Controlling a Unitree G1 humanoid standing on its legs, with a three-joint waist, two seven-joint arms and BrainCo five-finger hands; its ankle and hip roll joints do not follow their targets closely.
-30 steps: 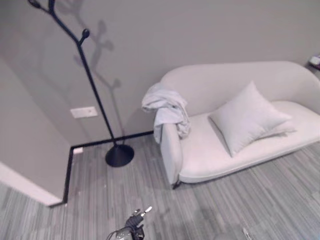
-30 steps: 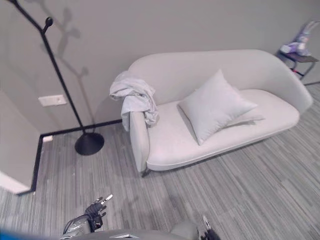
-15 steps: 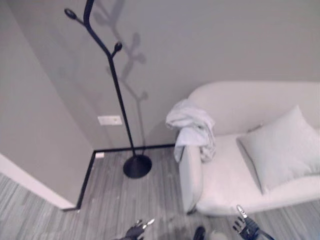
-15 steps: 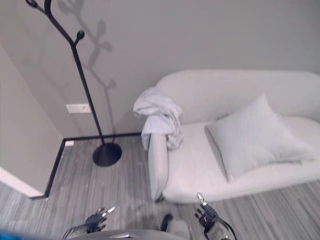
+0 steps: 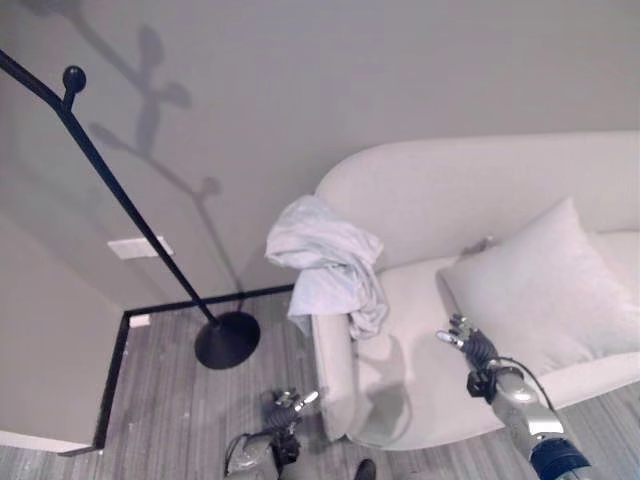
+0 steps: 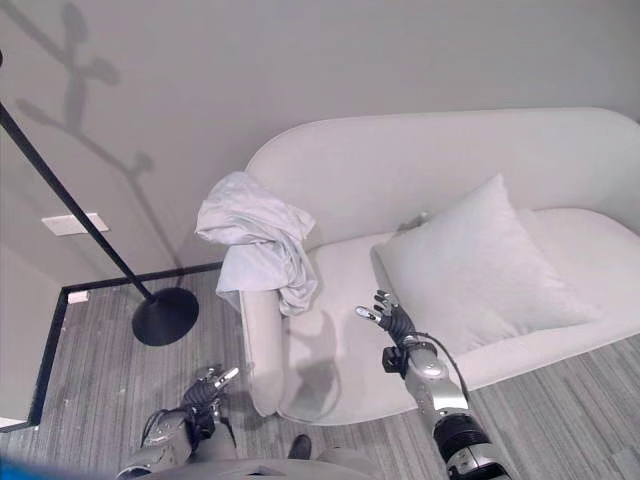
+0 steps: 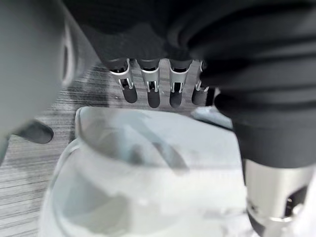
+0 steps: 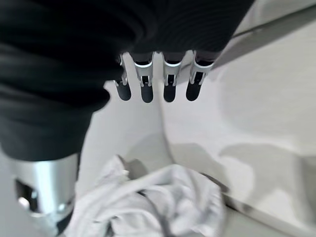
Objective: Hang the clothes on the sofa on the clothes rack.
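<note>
Hovering over the sofa [image 6: 340, 370] seat, right hand [image 6: 392, 322] has fingers spread, holding nothing; crumpled white clothes [image 6: 255, 238] drape the armrest ahead and to its left. Left hand [image 6: 205, 388] low by the armrest, fingers relaxed, empty. Clothes rack [image 5: 120, 205] stands further left.

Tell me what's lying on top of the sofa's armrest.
A crumpled pale garment is draped over the armrest of the sofa, hanging down its inner side toward the seat. The armrest's top under the cloth is covered. Neither hand touches it.
</note>
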